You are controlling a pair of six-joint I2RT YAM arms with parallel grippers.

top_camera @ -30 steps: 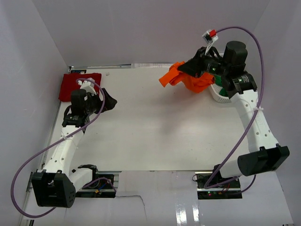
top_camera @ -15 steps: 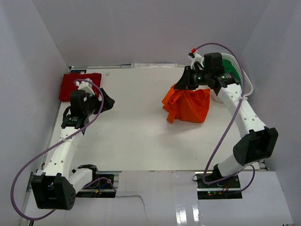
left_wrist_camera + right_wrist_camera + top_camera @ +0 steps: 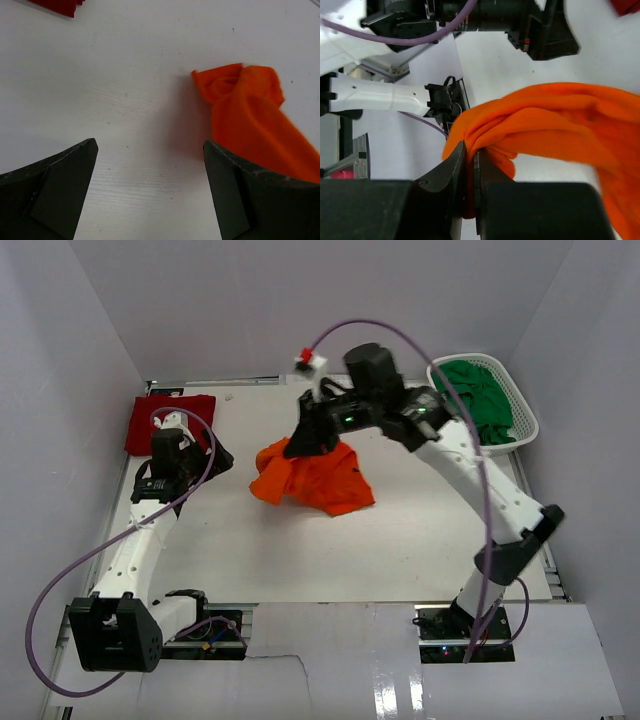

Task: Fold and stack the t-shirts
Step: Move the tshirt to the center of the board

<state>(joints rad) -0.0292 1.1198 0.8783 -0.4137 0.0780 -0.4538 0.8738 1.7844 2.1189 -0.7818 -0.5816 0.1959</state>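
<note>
Right gripper (image 3: 303, 440), reaching across to the middle of the worktop (image 3: 420, 550), is clamped on a bunched fold of the orange t-shirt (image 3: 322, 480). The right wrist view shows the jaws pressed together on that fold (image 3: 471, 159), with the cloth (image 3: 545, 125) trailing away to the right. The shirt is crumpled rather than spread. Its upper part is lifted at the pinch and the rest hangs in the air over the worktop near the centre.

Left gripper (image 3: 218, 454) hangs over the left side of the worktop with its jaws wide apart and nothing between them. In the left wrist view (image 3: 150, 145), the nearest corner of the orange t-shirt (image 3: 245, 110) lies just ahead and to the right, apart from both fingers.

The dark red t-shirt (image 3: 165, 422) lies as a compact rectangle at the far left corner and looks already folded. The green t-shirt (image 3: 480, 390) is heaped in the white basket (image 3: 533, 423) at the far right.

Step in hand, as judged: bringing the orange t-shirt to the open centre so it can be flattened before folding.

The next move calls for the right gripper to let go of the shirt. The cloth should then be spread until it lies flat. The bunched grip risks leaving hidden creases or a doubled layer.
</note>
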